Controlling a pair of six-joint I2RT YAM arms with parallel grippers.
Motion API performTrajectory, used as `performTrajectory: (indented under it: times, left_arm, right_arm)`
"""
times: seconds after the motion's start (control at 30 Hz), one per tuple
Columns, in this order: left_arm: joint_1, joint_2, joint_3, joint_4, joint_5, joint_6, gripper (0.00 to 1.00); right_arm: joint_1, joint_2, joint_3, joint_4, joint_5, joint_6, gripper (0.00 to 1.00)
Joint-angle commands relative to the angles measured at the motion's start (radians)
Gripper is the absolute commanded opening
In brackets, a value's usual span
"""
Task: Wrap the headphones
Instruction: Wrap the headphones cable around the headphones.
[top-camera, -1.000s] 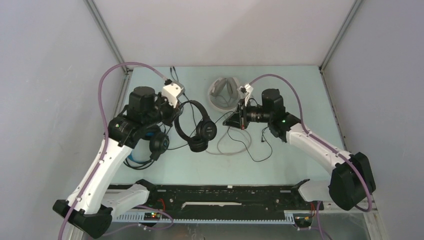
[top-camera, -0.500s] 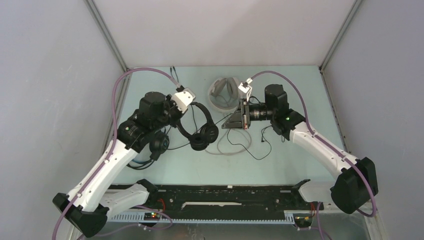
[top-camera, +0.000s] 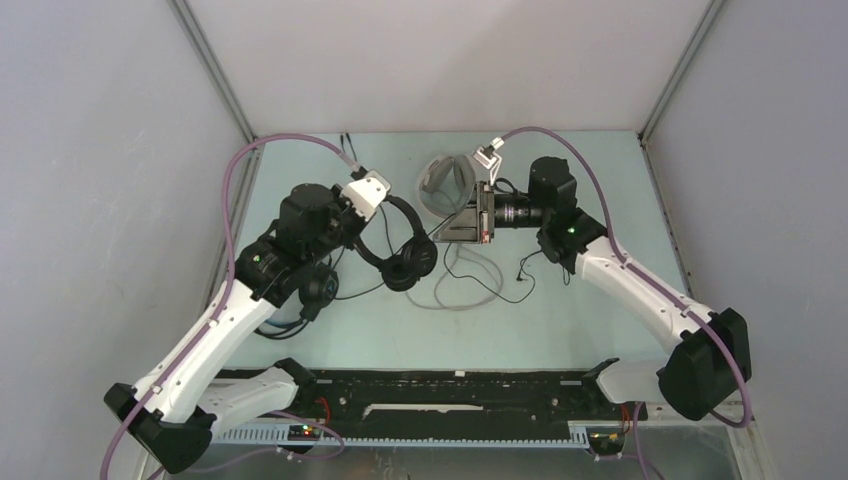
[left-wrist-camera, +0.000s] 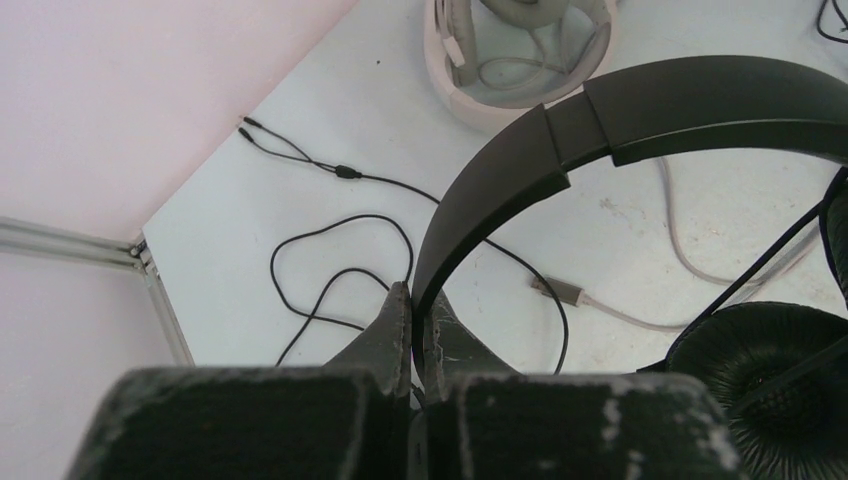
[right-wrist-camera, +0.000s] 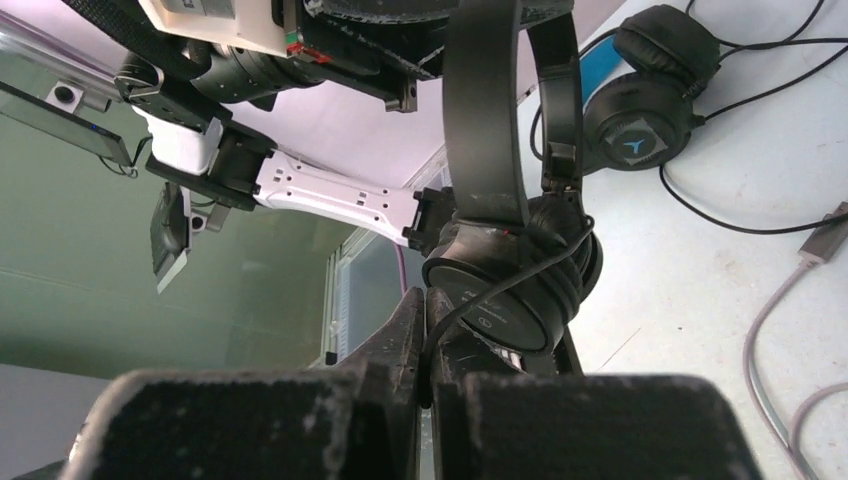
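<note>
- Item: all-black headphones (top-camera: 405, 262), apparently held well clear of the worktop (top-camera: 400, 335), a little left of its centre and nearer the far edge than the near one.
- Left gripper (left-wrist-camera: 415, 300): clenched on the headband (left-wrist-camera: 620, 110), close to the middle of the arc.
- Right gripper (right-wrist-camera: 425, 322): clenched on the item's thin black cable (right-wrist-camera: 470, 300), just below an ear cup (right-wrist-camera: 520, 315).
- Orientation: headband and cups at about the same height. The long axis, crown to cups, looks near level, cups toward the near right. The open side of the band faces sideways, toward the near right.
- Risk: the thin cable may slide through the pinch if drawn taut, loosening any turn laid.
- Risk: the band may pivot in the narrow left pinch, since the cups' weight hangs to one side of it.
- Risk: slack may catch the grey cable (top-camera: 465, 300) of the white-grey headphones (top-camera: 445, 185), which lies on the worktop just beside, and drag it along.
</note>
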Motion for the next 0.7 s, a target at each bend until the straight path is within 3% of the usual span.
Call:
performTrajectory:
  times: [0.0,0.17,0.37,0.67]
  left_arm:
    - [-0.004,-0.008,-0.025,0.034,-0.074,-0.041,0.00]
    - [-0.006,0.000,-0.010,0.041,-0.140,-0.092,0.00]
    - [-0.006,0.017,0.013,0.010,-0.147,-0.148,0.00]
    - [-0.005,0.026,0.025,-0.008,-0.152,-0.257,0.00]
  right_arm:
    - [0.030,0.016,0.069,0.082,-0.005,0.041,0.03]
    - [0.071,0.055,0.096,0.093,0.019,0.047,0.03]
    - [0.088,0.103,0.154,0.083,0.048,0.036,0.11]
    - [0.112,0.160,0.209,0.068,0.064,0.031,0.11]
